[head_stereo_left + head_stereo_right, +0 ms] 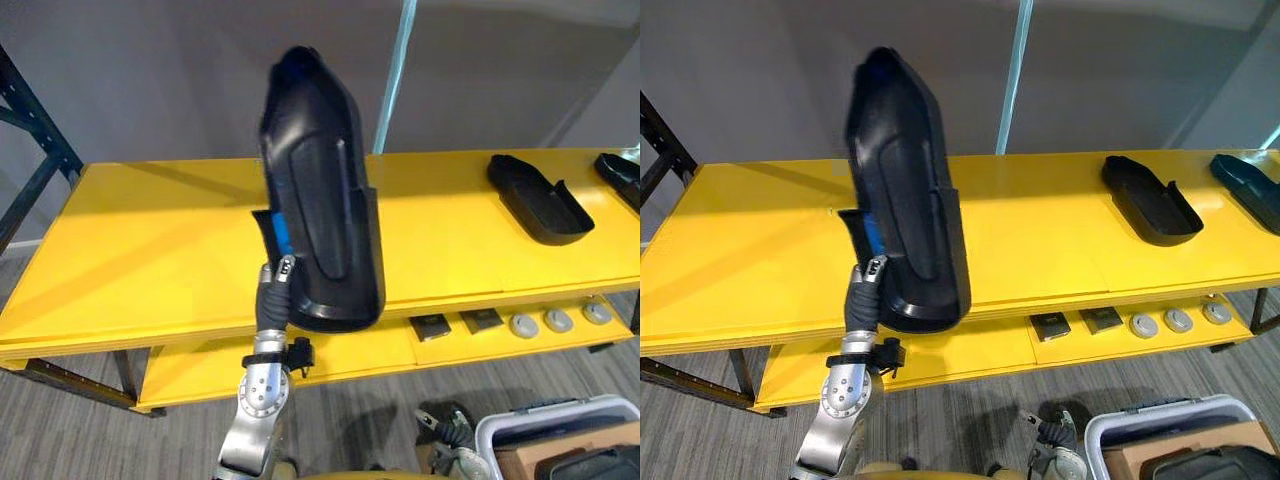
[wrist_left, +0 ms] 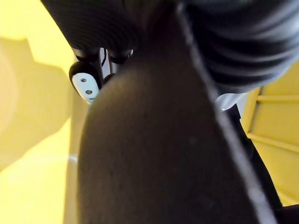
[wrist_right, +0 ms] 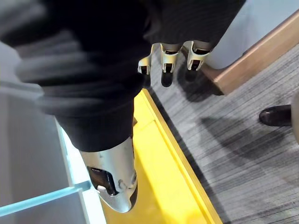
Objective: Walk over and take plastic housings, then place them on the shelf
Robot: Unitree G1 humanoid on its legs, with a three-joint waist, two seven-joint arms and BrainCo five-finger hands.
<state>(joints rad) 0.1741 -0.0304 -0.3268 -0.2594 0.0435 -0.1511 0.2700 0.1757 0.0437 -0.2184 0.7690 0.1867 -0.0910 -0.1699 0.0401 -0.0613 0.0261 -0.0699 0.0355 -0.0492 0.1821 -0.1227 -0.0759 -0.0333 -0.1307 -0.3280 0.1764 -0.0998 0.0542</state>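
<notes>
Workshop or warehouse, yellow shelving [image 1: 150, 260], steel rack [image 1: 45, 125], grey bin [image 1: 545, 408]

A housing [image 1: 538, 198] lies rightward on the shelf [image 1: 150, 250].

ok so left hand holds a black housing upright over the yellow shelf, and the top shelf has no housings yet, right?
No: the top of the yellow shelf already carries a lying black housing and a second housing at its right end, per the left eye view. Rest holds: the left hand holds the upright black housing over it.
</notes>
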